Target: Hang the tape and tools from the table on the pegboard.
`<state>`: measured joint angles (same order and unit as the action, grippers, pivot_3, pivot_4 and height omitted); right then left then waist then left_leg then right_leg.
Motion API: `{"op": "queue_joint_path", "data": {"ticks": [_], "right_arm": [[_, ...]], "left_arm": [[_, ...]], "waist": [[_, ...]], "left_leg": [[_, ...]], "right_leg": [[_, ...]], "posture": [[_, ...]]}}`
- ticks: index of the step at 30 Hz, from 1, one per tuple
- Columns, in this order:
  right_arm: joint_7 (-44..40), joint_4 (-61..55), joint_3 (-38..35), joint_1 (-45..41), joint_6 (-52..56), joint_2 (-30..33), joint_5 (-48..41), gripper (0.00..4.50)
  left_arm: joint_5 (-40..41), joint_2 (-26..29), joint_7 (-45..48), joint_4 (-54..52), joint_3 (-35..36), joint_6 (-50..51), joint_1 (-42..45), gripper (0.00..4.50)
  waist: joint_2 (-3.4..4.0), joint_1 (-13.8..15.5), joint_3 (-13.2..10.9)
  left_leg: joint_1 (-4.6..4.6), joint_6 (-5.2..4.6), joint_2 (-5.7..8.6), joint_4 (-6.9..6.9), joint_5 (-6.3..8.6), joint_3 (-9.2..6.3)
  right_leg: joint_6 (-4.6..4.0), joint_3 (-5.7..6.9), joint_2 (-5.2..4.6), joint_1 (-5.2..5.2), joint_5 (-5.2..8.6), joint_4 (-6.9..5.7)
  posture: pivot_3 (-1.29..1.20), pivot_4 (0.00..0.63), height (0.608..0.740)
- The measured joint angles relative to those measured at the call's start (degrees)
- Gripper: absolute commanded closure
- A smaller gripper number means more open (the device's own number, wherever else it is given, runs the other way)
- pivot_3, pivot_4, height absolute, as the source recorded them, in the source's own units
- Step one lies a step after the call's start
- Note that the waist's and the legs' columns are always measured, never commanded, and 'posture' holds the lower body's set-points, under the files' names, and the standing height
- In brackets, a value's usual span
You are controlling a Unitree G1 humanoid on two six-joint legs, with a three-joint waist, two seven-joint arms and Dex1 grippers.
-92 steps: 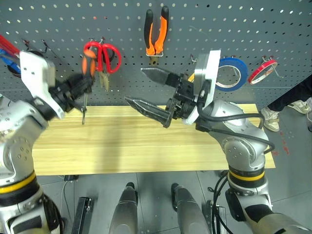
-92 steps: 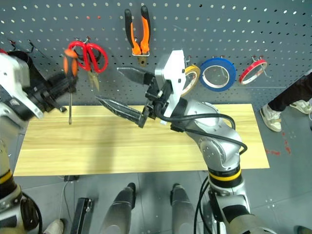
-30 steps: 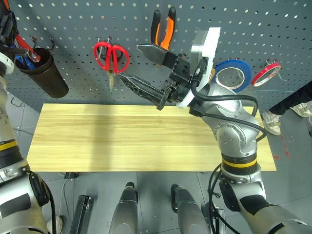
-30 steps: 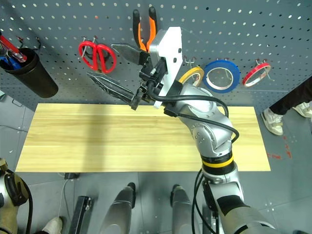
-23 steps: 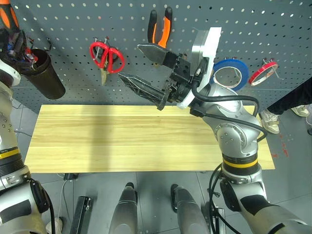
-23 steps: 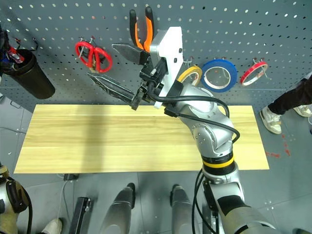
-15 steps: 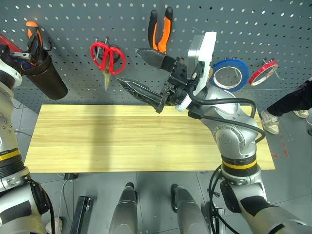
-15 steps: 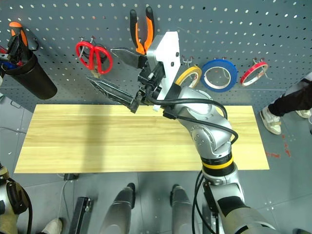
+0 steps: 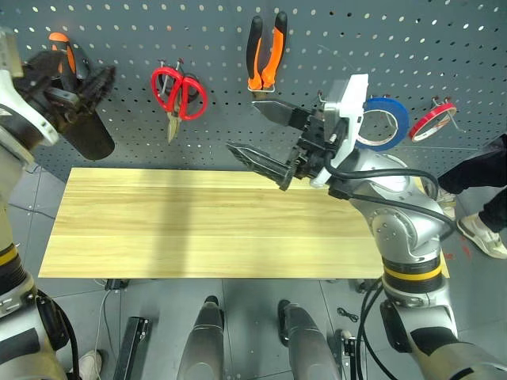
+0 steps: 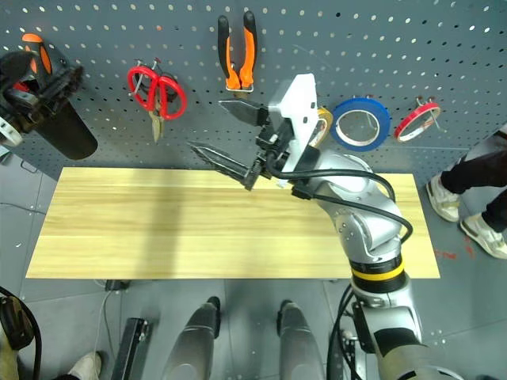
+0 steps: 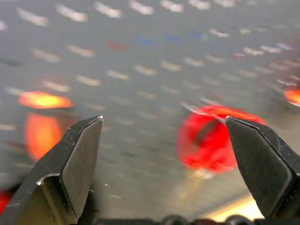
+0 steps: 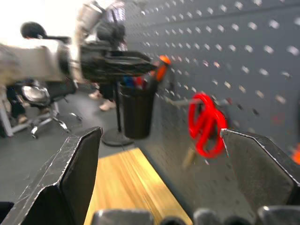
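Left wrist view is blurred: open left tool (image 11: 164, 154), red scissors (image 11: 211, 143); right tool (image 9: 273, 142) open, empty.

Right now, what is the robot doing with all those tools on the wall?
The robot is putting tools away on the pegboard. The red-handled scissors, the pliers and the tape hang on hooks, and the screwdriver stands in a black cup on the board. The left gripper is by that cup with its fingers open and empty. The right gripper hangs open over the bare table, holding nothing.
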<state>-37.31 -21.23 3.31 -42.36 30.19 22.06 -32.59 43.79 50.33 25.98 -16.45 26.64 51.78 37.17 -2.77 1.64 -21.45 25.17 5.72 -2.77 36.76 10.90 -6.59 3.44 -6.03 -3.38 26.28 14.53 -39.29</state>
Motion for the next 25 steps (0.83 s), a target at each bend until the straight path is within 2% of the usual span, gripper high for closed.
{"op": "queue_joint_path", "data": {"ticks": [7, 11, 13, 17, 19, 25], "right_arm": [[0.48, -6.09, -2.18, 6.51, 4.25, 6.57, -0.91, 0.00], [0.09, -10.70, -4.28, 14.28, 5.81, 12.39, -1.21, 0.00], [-0.51, -11.36, -5.18, 19.38, 6.12, 15.72, -0.04, 0.00], [-1.62, -11.69, -6.15, 27.38, 3.41, 19.19, 3.77, 0.00], [-1.88, -11.08, -6.16, 29.58, 1.87, 19.51, 5.75, 0.00], [-2.06, -9.26, -6.53, 30.70, -0.35, 20.18, 8.98, 0.00]], "left_arm": [[15.07, 2.44, 2.51, -9.09, 0.75, 15.13, -10.89, 0.04], [17.21, 5.12, 4.91, -13.73, 1.73, 16.82, -18.89, 0.04], [14.56, 6.28, 7.35, -14.14, 1.51, 14.76, -24.28, 0.04], [3.17, 8.14, 13.39, -10.28, -0.62, 2.43, -32.39, 0.04], [-1.31, 8.18, 15.66, -6.87, -2.30, -2.60, -33.36, 0.04], [-5.47, 7.81, 18.88, -2.96, -5.44, -8.16, -31.35, 0.04]], "waist": [[0.00, -0.15, 0.00], [0.02, 0.28, 0.01], [0.02, 0.40, 0.01], [0.04, 0.49, 0.02], [0.05, 0.53, 0.02], [0.05, 0.50, 0.03]], "left_leg": [[-0.01, -0.01, -0.01, 0.01, -0.01, -0.01], [-0.04, -0.03, -0.01, 0.00, 0.00, 0.00], [-0.05, -0.03, 0.00, 0.00, 0.00, 0.00], [-0.13, -0.10, -0.01, -0.02, -0.05, 0.01], [-0.12, -0.12, -0.01, -0.03, -0.12, 0.01], [-0.08, -0.06, -0.01, -0.02, -0.25, 0.01]], "right_leg": [[0.00, 0.00, 0.00, 0.00, 0.00, 0.00], [0.00, -0.01, -0.01, -0.06, 0.00, 0.10], [-0.02, -0.01, 0.00, -0.06, -0.01, 0.12], [-0.07, -0.02, 0.02, -0.10, -0.11, 0.17], [-0.03, -0.02, 0.03, -0.12, -0.16, 0.23], [0.05, -0.04, 0.02, -0.17, -0.30, 0.32]], "posture": [[0.22, 0.313, 0.740], [0.20, 0.316, 0.740], [0.19, 0.319, 0.740], [0.18, 0.318, 0.740], [0.18, 0.317, 0.740], [0.16, 0.312, 0.740]]}}
